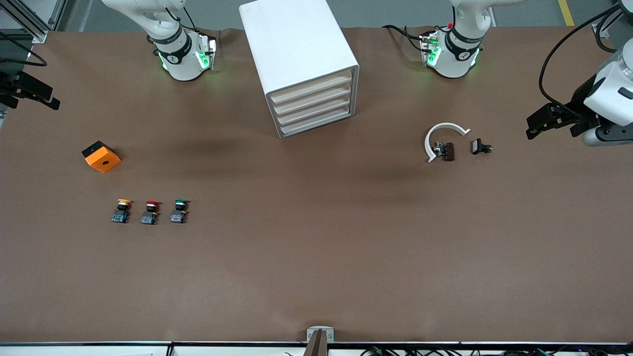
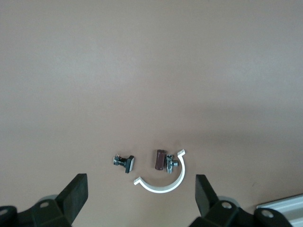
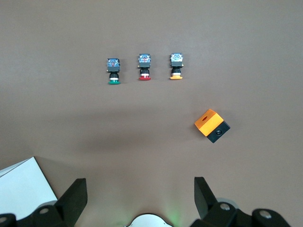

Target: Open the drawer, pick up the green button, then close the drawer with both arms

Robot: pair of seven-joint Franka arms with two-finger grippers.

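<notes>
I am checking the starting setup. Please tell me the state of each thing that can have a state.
Drawers: all four shut.
Green button: lying on its side on the table, beside the red one.
Yellow button: lying on its side.
Left gripper: open, empty, over the white clip.
Right gripper: open, empty, waiting near the orange box.

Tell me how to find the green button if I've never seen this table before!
Start at the tall white cabinet in the middle of the table, then look toward the right arm's end for the orange box. Nearer the front camera than that box sits a row of three small push buttons. The green button is the end one closest to the cabinet, beside the red-capped button; the yellow-capped button ends the row.
</notes>
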